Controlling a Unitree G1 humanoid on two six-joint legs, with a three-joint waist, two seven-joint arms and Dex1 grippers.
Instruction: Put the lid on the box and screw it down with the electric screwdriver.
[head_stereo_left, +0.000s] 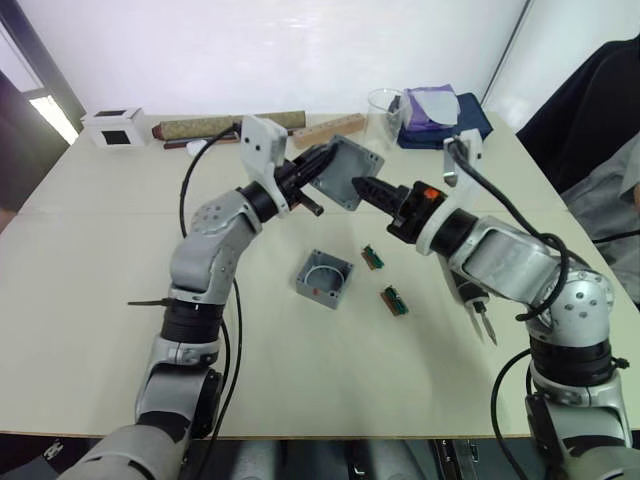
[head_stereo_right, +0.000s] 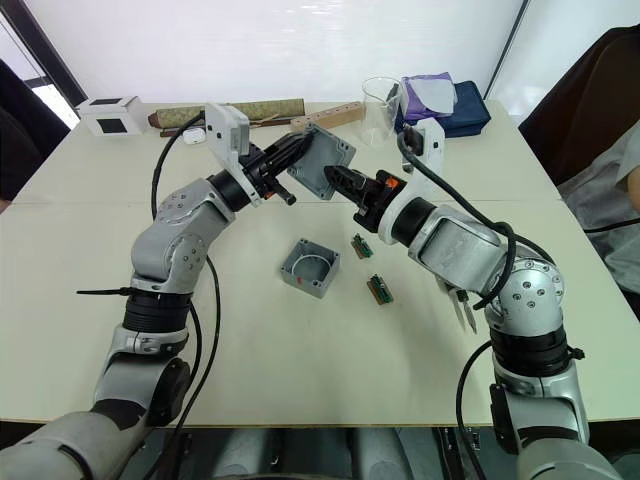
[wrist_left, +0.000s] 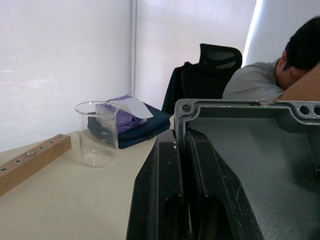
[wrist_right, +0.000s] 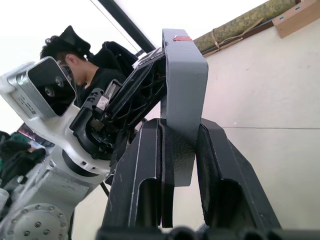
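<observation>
Nearest the camera, a small square grey plastic box (head_stereo_left: 324, 279) sits open-side-up on the cream table (head_stereo_left: 90, 300), near the middle, with a round moulded collar visible inside it. Above and beyond it, held in the air between the two arms, is the flat square grey plastic lid (head_stereo_left: 347, 171), tilted on edge with its corner holes showing. The left gripper (head_stereo_left: 312, 166) grips the lid's left edge, its black fingers (wrist_left: 170, 190) closed flat against it. The right gripper (head_stereo_left: 367, 189) reaches in from the right, and its fingers (wrist_right: 145, 175) pinch the lid's lower edge from both sides, so both grippers have hold of the lid at once.

Just right of the box lie two small green circuit boards (head_stereo_left: 373, 257), one nearer than the other. At the far edge of the table stand a clear glass beaker (head_stereo_left: 384, 112), a dark blue pouch with a purple packet on it (head_stereo_left: 440, 115), a pale wooden block with a row of holes (head_stereo_left: 327, 128), a long olive-brown roll (head_stereo_left: 220, 125), and, far left, a white cube with a black face (head_stereo_left: 113, 127). A person in grey sits at the right (wrist_left: 260, 82).
</observation>
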